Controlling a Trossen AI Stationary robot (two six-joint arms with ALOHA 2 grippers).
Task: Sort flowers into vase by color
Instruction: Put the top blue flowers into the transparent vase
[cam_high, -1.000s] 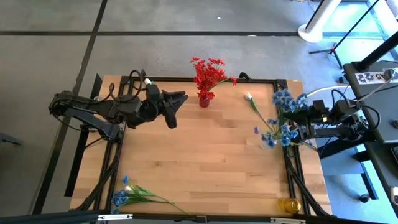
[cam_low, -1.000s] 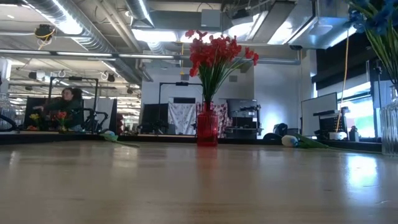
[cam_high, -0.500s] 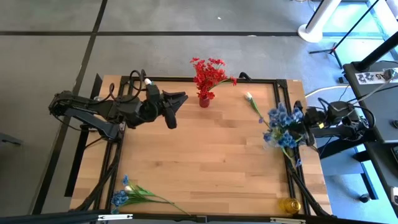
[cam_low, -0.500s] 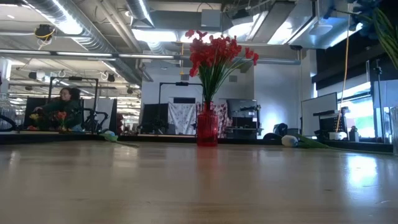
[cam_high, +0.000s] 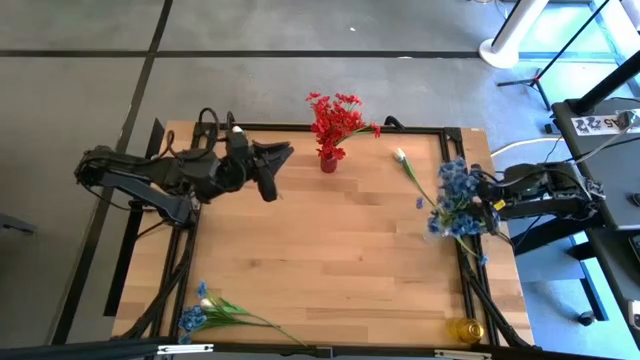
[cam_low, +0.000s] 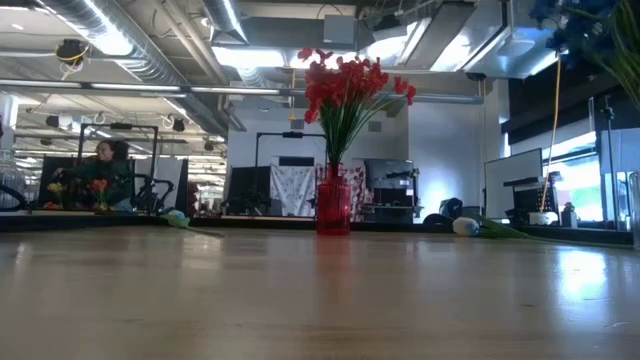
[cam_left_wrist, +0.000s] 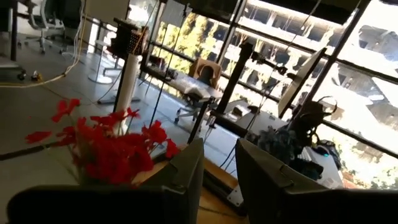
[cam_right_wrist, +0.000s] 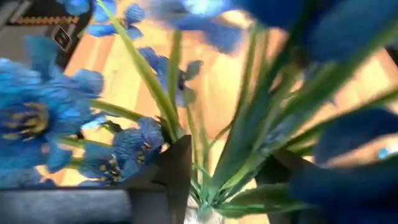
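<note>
High view: red flowers (cam_high: 336, 118) are already standing in the red vase (cam_high: 328, 162) at the far edge of the bench (cam_high: 320, 260), so that colour looks done imo. The blue bunch (cam_high: 457, 198) is at the right edge, right at my right tool (cam_high: 487, 203). One white flower (cam_high: 401, 156) lies flat between the red vase and the blue bunch, and a few more blue stems (cam_high: 205, 312) lie at the near left corner, well apart from everything. So I'd say roughly halfway, w/ white and the leftover blue still to go. A small yellow thing (cam_high: 465, 328) sits at the near right corner, can't tell what it is. Left tool (cam_high: 277, 163) hangs just left of the red vase, carrying nothing.

Low view: the red vase stands upright mid-bench, the white flower lies right of it, blue petals peek in at the top right. A person (cam_low: 103, 170) sits far back in the room, not in the way.

Left wrist view: fingers (cam_left_wrist: 186, 168) a bit apart w/ nothing between them, red flowers close by.

Right wrist view: fingers (cam_right_wrist: 177, 168) spread, green stems (cam_right_wrist: 230, 168) running down between them into what looks like a clear vase, tbh more released than clenched. The blossoms crowd the view, so pulling out could snag them.
</note>
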